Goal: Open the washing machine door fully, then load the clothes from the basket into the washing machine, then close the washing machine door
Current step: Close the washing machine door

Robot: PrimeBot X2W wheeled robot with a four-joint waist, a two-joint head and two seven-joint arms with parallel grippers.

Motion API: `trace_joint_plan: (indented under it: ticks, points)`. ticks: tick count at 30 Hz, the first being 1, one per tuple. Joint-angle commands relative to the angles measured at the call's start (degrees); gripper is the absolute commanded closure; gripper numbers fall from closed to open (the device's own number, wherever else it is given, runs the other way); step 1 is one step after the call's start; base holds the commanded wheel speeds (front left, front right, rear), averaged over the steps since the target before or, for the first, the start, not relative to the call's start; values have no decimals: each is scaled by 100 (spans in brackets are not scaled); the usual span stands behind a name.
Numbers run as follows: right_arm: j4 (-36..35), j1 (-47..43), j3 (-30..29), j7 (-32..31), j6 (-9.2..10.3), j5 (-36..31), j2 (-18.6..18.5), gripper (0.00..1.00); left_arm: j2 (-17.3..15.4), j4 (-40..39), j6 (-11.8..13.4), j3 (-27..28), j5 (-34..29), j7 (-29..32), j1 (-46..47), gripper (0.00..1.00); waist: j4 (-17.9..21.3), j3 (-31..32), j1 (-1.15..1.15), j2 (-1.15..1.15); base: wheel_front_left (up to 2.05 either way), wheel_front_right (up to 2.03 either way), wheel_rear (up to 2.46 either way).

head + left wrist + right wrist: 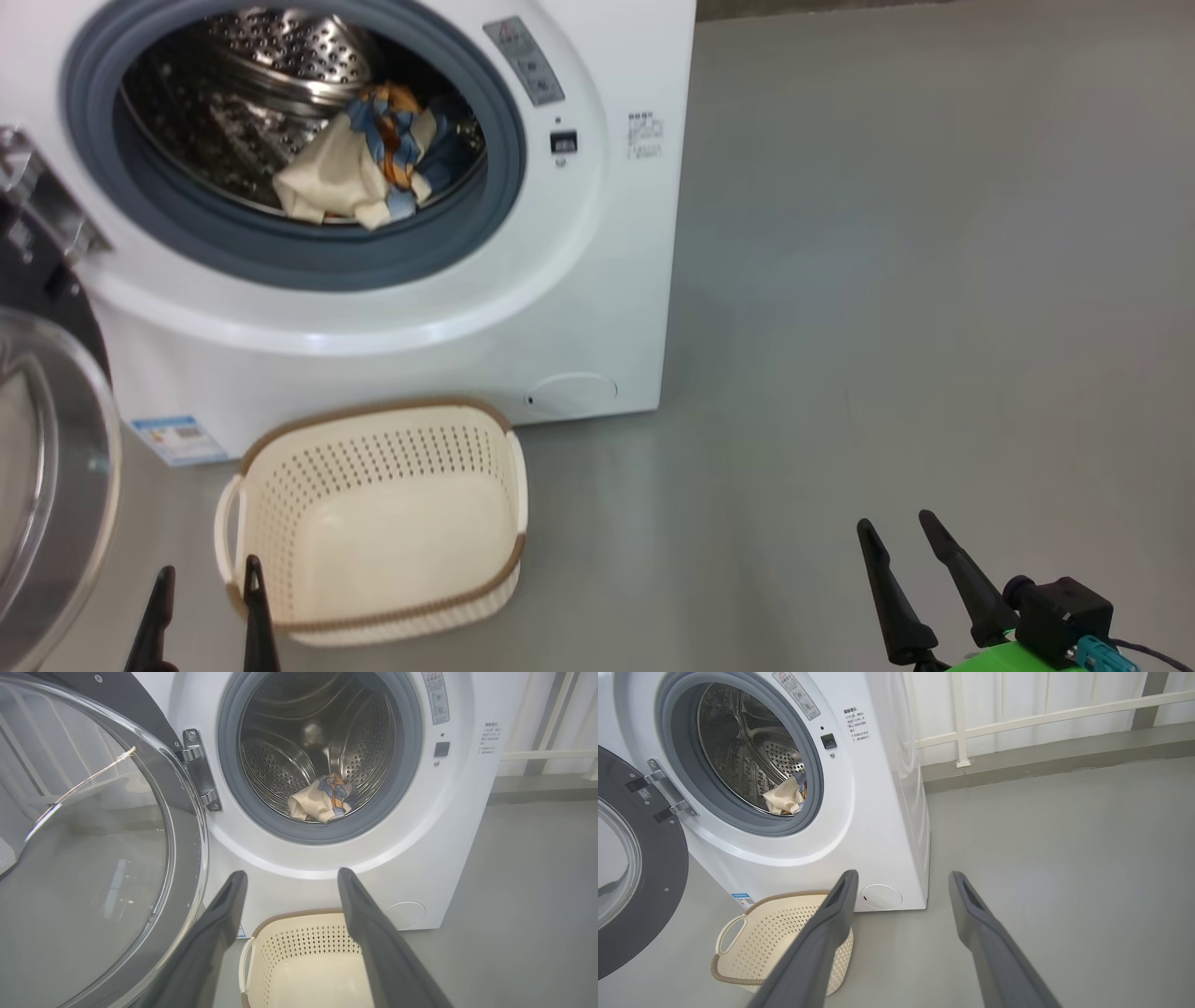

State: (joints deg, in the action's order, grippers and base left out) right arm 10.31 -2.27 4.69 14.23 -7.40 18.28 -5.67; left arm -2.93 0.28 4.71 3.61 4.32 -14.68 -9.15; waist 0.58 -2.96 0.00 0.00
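Smooth grey floor (pixel 887 280) bears a perforated, apparently plastic cream basket (pixel 373 457).

Grey floor (pixel 887 280), white railing (pixel 958 718)

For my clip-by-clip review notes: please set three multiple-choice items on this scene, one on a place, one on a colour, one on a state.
1. Where do the clothes lie?
A. On the floor
B. In the drum
C. In the basket

2. What colour is the basket's rim?
A. Blue
B. Brown
C. Black

3. How does the washing machine door stand?
A. Shut
B. Ajar by a crack
C. Swung wide open

Answers:
1 B, the bundle rests inside the steel drum.
2 B, a brown woven-look band tops the cream walls.
3 C, the door hangs out to the side, leaving the opening uncovered.
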Motion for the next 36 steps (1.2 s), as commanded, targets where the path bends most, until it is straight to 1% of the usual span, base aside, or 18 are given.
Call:
trace_joint_plan:
  ticks: [1, 7, 13, 21, 36]
  points:
    - [-115, 140, 118, 51, -9, -9, -37, 0, -25, -121, -12, 193, 6, -32, 236, 0, -2, -16, 0, 0, -197, 197, 0]
    - [-129, 159, 102, 53, -9, -13, -44, 0, -18, -166, 28, 224, 16, -32, 273, 0, -8, -78, 0, 0, -152, 152, 0]
    - [-135, 171, 93, 55, -9, -17, -48, 0, -11, -173, 43, 221, 44, -32, 304, 0, -22, -123, 0, 0, -74, 74, 0]
    - [-128, 193, 82, 58, -9, -38, -37, 0, -4, -153, -10, 183, 109, -32, 332, 0, -73, -136, 0, 0, -7, 7, 0]
    - [-122, 163, 84, 54, -9, -50, -58, 0, 2, -107, -30, 183, 155, -32, 302, 0, -247, -63, 0, 0, 0, 0, 0]
